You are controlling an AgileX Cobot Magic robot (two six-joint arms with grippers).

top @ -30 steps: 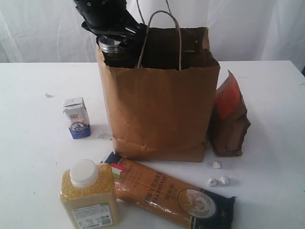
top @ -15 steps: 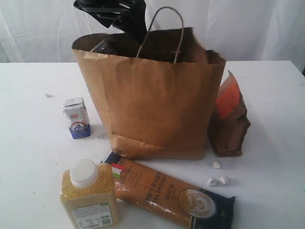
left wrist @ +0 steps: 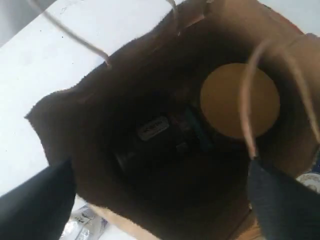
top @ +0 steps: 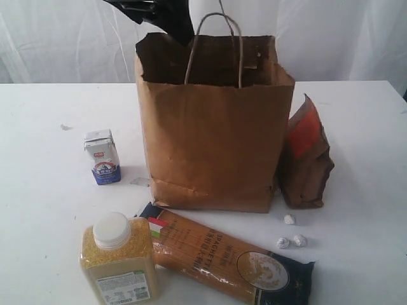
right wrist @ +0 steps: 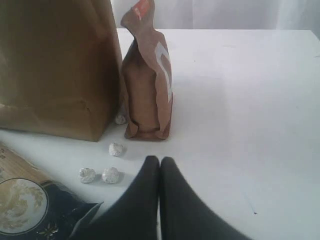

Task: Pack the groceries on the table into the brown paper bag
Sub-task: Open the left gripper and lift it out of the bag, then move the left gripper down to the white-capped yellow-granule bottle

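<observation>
The brown paper bag (top: 213, 127) stands upright mid-table. My left gripper (top: 166, 19) hovers open just above its back left rim, nothing between the fingers (left wrist: 35, 205). Looking down into the bag (left wrist: 65, 135), I see the gold-lidded jar (left wrist: 239, 100) and the dark tin (left wrist: 155, 132) lying beside it. On the table (top: 356, 114) are the milk carton (top: 102, 157), the yellow-grain bottle (top: 117, 260), the spaghetti pack (top: 222, 254) and the brown-orange pouch (top: 306, 155). My right gripper (right wrist: 160, 165) is shut and empty, low over the table in front of the pouch (right wrist: 147, 85).
Three small foil-wrapped balls (top: 289, 219) (top: 283, 243) (top: 299, 240) lie between the pouch and the spaghetti pack. The bag's twisted handles (top: 216, 44) stand up over its mouth. White curtains hang behind the table.
The left gripper held the tin at the bag's left rim, pushed the bag's side outward, let the tin go inside and rose. The bag sprang back to shape.
</observation>
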